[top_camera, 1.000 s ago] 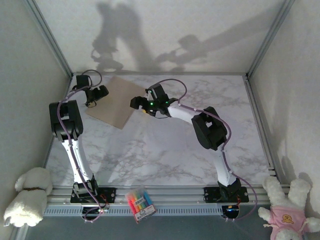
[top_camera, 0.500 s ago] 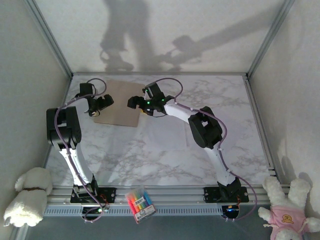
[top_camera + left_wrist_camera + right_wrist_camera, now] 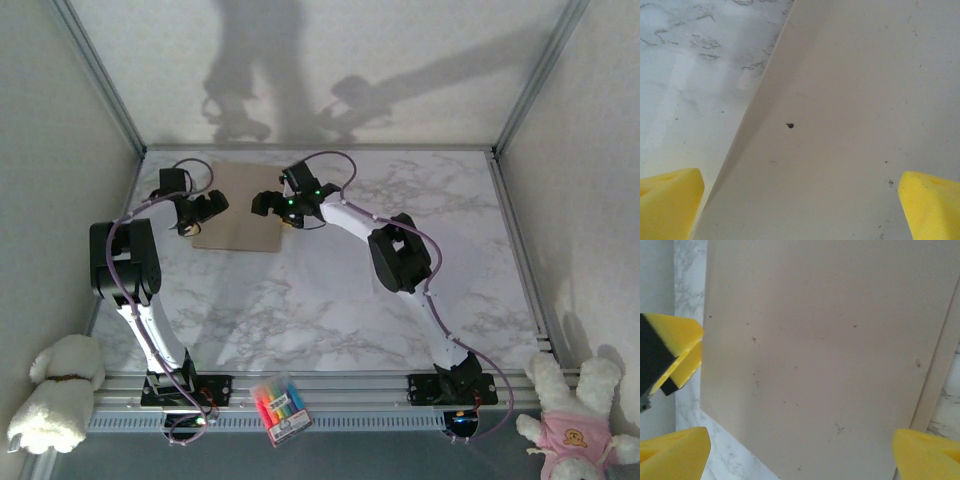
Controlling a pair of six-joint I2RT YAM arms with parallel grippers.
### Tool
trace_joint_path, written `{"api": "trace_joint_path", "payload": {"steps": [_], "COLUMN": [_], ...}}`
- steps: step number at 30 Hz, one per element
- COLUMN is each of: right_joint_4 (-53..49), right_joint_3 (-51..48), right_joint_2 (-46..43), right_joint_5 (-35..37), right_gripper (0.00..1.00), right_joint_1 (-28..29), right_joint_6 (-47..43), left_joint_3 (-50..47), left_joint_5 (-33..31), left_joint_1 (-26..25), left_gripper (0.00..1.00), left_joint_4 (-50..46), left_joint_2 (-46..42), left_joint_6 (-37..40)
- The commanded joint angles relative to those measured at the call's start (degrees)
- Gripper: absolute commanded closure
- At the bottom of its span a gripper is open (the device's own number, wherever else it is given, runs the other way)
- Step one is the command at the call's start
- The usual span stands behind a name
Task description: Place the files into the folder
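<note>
Spanning the scene, a marble table [image 3: 400, 200] carries the tan folder [image 3: 240, 200] flat at its far left, edges nearly square to the table, long axis seemingly front to back. The left gripper [image 3: 203, 210] sits above its left edge and the right gripper [image 3: 270, 205] above its right edge, both spread wide and empty.

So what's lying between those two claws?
The folder, flat on the table, spans the gap between the left gripper and right gripper in the top view.

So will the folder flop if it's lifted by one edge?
Probably sags a bit: the folder looks thin and lies flat. Likely light, being just card. Pushed, it would probably slide, since the marble table looks smooth.
</note>
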Motion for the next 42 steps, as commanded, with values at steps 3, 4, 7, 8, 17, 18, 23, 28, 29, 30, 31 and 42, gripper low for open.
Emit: {"api": "trace_joint_path", "payload": {"steps": [3,4,7,8,17,18,23,28,29,30,31,42], "right_joint_4": [-4.9,-5.3,-6.7,-6.7,-5.5,-5.1,-3.4,-1.7,-1.5,-1.2,-0.9,0.8], "right_joint_3": [3.5,4.0,5.2,5.2,5.8,5.7,5.8,5.7,5.7,5.6,5.4,3.7], "right_joint_2": [2.7,3.2,4.1,4.1,5.0,5.0,4.4,3.7,3.4,3.1,2.8,1.0], "right_joint_5": [1.5,1.6,2.1,2.2,-0.3,-1.0,-4.1,-6.8,-7.1,-7.4,-7.7,-7.4], "right_gripper": [0.06,0.06,0.06,0.06,0.07,0.07,0.07,0.07,0.07,0.07,0.07,0.07], "right_joint_1": [0.5,0.6,0.5,0.5,0.6,0.5,0.5,0.6,0.6,0.6,0.6,0.5], "right_joint_6": [-1.8,-1.9,-1.9,-1.9,-1.5,-1.3,-0.8,0.9,1.3,1.6,1.9,4.8], "left_joint_3": [2.8,3.0,3.3,3.4,3.8,3.9,3.7,3.1,2.9,2.8,2.7,1.9], "left_joint_5": [-0.4,-0.4,-0.4,-0.4,2.0,2.2,3.6,3.9,3.7,3.7,3.7,2.7], "left_joint_1": [-0.1,-0.1,-0.1,-0.1,-0.6,-0.7,-0.9,-1.0,-1.0,-1.0,-1.0,-0.8], "left_gripper": [0.00,0.00,0.00,0.00,0.01,0.00,0.00,0.00,0.01,0.01,0.00,0.00], "left_joint_4": [0.1,0.1,0.1,0.1,0.4,0.4,0.4,0.2,0.1,0.1,0.1,-0.9], "left_joint_2": [-0.1,0.0,0.3,0.4,1.1,1.1,1.2,0.8,0.6,0.4,0.3,-1.5], "left_joint_6": [-1.3,-1.3,-1.3,-1.3,-1.3,-1.3,-1.4,-1.4,-1.4,-1.4,-1.4,-1.5]}}
